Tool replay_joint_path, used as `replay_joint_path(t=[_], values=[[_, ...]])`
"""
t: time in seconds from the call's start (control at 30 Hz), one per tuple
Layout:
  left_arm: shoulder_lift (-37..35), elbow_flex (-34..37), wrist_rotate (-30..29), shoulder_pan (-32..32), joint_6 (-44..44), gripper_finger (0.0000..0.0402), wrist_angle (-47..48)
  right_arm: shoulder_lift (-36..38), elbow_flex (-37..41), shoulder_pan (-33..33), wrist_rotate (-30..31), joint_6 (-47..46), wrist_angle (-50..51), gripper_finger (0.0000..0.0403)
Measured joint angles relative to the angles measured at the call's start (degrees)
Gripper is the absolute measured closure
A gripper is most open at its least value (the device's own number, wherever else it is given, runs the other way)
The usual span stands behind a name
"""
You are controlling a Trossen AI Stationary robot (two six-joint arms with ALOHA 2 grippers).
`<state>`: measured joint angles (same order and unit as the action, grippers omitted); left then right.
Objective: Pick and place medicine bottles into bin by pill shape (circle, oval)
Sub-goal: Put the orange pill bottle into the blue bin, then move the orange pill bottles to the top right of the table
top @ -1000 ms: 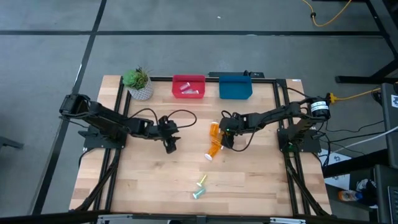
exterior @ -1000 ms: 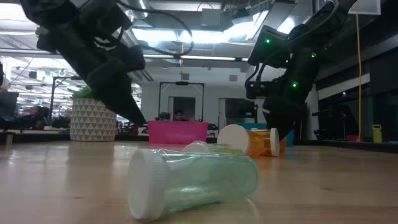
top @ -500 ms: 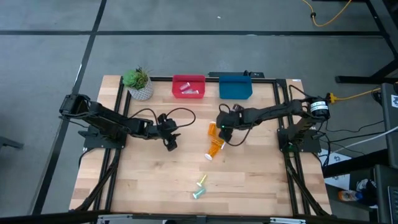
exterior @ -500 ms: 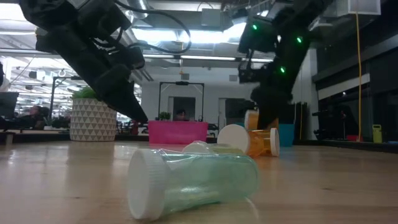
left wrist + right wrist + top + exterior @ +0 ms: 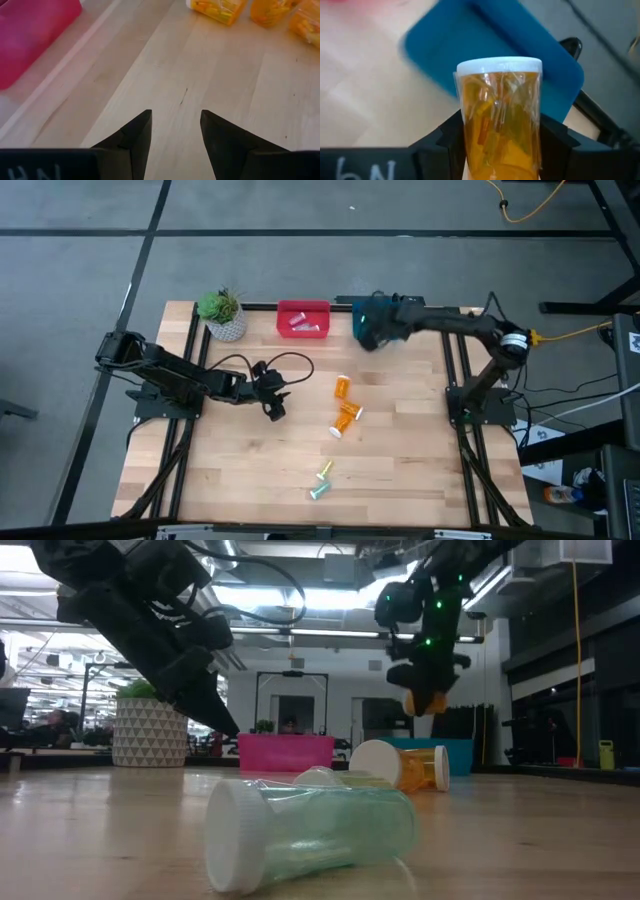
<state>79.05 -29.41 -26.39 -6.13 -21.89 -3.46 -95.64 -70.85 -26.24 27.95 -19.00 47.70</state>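
My right gripper point(image 5: 375, 332) is up in the air over the blue bin point(image 5: 384, 320) at the table's far edge, shut on an orange bottle with a white cap point(image 5: 500, 120). The bottle also shows in the low view point(image 5: 426, 700). Other orange bottles point(image 5: 344, 388) point(image 5: 345, 418) rest on the wood at mid-table. Small pastel vials point(image 5: 321, 480) lie on their sides near the front; a teal one shows close up in the low view point(image 5: 310, 830). My left gripper point(image 5: 272, 410) is open and empty, low over the table left of the orange bottles. My right gripper pinches the orange bottle by the sides of its translucent body point(image 5: 470, 150) between the two fingers. The bottle lies along the fingers, its white cap point(image 5: 500, 66) pointing away from the wrist. It is lifted clear, above the blue bin.
A red bin point(image 5: 303, 319) holding vials stands left of the blue bin at the far edge. A potted plant point(image 5: 224, 314) stands at the far left corner. Bare wood lies around the vials at the front.
My right gripper has risen from the orange bottles at mid-table, carrying one orange bottle up and toward the far edge, and now stands over the blue bin. The remaining bottles lie where they were. My left arm has kept still.
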Motion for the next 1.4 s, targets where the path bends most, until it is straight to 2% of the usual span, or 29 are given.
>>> replay_joint_path(t=[0.17,0.4,0.53,0.67,0.73,0.93,1.03,1.17,1.4], values=[[0.00,0.00,0.00,0.00,0.85,0.0239,-0.01,0.00,0.00,-8.07,-5.85,2.50,-5.71,0.0223],[0.00,0.00,0.00,0.00,1.44,0.0239,-0.02,0.00,0.00,-12.97,-15.61,2.80,-9.19,0.0166],[0.00,0.00,0.02,0.00,1.42,0.0239,-0.02,0.00,0.00,-13.96,-15.23,2.27,-9.28,0.0138],[0.00,0.00,0.02,0.00,1.44,0.0239,-0.02,0.00,0.00,-14.08,-15.49,1.03,-11.11,0.0128],[0.00,0.00,0.02,0.00,1.41,0.0239,-0.02,0.00,0.00,-13.96,-20.89,2.02,-12.59,0.0127],[0.00,0.00,0.07,0.00,1.35,0.0239,-0.03,0.12,-0.02,-8.09,-48.13,5.76,-14.89,0.0137],[0.00,0.00,0.07,0.00,1.01,0.0239,-0.04,0.34,-0.02,-2.45,-54.99,7.38,-13.41,0.0144],[0.00,0.00,0.09,0.13,1.03,0.0239,-0.07,1.42,-0.02,6.33,-55.17,7.39,-8.74,0.0152],[0.00,0.00,0.87,0.02,0.96,0.0239,-0.31,8.32,-0.02,20.24,-37.46,-1.46,-1.57,0.0166]])
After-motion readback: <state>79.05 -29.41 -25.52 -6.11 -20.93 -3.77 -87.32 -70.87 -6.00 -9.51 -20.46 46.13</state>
